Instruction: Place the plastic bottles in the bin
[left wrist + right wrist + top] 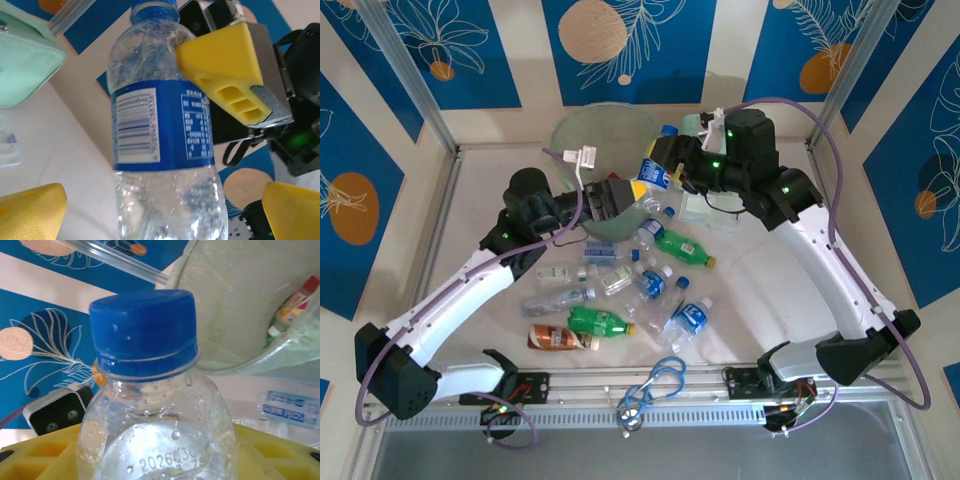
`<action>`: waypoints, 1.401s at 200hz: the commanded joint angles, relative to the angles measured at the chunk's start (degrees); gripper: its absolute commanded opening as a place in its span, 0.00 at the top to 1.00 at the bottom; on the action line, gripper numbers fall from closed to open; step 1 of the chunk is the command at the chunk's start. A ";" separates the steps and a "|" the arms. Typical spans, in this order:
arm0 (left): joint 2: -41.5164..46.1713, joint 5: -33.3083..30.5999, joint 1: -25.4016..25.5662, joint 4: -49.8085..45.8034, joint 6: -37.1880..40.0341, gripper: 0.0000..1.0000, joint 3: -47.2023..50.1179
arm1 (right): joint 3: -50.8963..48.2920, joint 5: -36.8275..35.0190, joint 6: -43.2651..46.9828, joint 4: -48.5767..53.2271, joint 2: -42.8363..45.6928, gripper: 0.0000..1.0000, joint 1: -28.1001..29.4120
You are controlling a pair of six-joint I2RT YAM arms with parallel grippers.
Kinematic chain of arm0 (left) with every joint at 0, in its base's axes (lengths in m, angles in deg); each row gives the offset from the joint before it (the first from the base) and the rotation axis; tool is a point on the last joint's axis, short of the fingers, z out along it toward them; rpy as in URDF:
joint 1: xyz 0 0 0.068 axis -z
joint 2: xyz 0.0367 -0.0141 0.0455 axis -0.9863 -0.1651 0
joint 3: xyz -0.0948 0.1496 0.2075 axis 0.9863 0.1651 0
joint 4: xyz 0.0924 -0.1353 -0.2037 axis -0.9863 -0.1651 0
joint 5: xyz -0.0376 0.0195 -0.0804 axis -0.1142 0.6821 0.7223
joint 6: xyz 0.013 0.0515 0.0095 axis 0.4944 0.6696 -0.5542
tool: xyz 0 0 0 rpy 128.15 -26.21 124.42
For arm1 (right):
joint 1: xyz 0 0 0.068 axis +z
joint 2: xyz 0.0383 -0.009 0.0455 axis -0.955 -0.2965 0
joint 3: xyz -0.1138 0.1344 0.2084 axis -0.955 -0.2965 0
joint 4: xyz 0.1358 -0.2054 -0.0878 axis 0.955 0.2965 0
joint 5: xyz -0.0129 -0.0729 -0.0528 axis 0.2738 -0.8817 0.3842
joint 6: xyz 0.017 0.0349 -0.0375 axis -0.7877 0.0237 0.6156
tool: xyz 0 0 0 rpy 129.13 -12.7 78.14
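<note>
Blue-labelled bottle (160,130) in right hand (667,166)

Both arms reach forward and inward, the left gripper (623,196) with fingers spread wide, the right gripper (660,172) facing it, its yellow fingers (220,65) clamped on a clear bottle (160,125).

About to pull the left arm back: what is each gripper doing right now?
Left gripper: jaws open, holding nothing.
Right gripper: jaws closed on the blue-labelled bottle.
</note>
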 commanded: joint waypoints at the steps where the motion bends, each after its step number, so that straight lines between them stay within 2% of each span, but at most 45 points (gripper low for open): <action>1: -1.62 2.68 0.34 9.26 -5.01 0.00 -1.10 | 0.14 4.16 -3.55 -6.09 -0.17 0.39 0.41; 25: -2.62 3.64 0.37 11.36 -7.07 0.00 -0.50 | -1.36 5.86 -6.03 -10.51 -0.19 0.38 0.40; 43: -2.68 3.53 0.35 14.06 -8.73 0.04 0.30 | -1.51 7.11 -7.33 -12.26 -0.86 0.38 0.46; 130: -4.17 3.21 -0.37 21.03 -13.32 0.35 0.80 | -5.54 7.53 -11.21 -17.47 -0.36 0.37 0.85; 167: -4.23 2.77 -1.09 23.21 -15.14 0.42 2.10 | -6.35 7.40 -11.88 -18.85 -0.46 0.37 0.94; 178: -4.13 2.70 -1.43 22.35 -14.69 0.42 1.89 | -5.89 7.24 -11.57 -18.12 -0.60 0.32 0.79; 192: -3.99 2.76 -2.01 20.84 -13.92 0.44 1.15 | -4.67 5.33 -9.91 -14.49 -0.54 0.12 0.27; 195: -4.01 2.77 -2.16 20.40 -13.73 0.44 0.93 | -4.29 4.81 -9.39 -13.55 -0.49 0.06 0.10; 201: -3.99 2.92 -2.39 19.33 -13.15 0.44 0.30 | -3.44 3.88 -8.42 -11.40 -0.47 0.00 -0.46; 227: -3.65 3.39 -3.50 10.58 -7.66 0.44 -3.42 | -1.31 2.63 -5.52 -3.72 0.46 0.01 -5.07; 250: -3.24 1.00 -5.07 -3.55 0.38 0.44 -8.64 | -3.59 2.70 -4.19 0.07 3.83 0.01 -10.53; 280: -5.85 -10.37 -6.34 -26.69 12.25 0.44 -19.44 | -7.67 0.91 -0.85 6.90 9.60 0.01 -16.38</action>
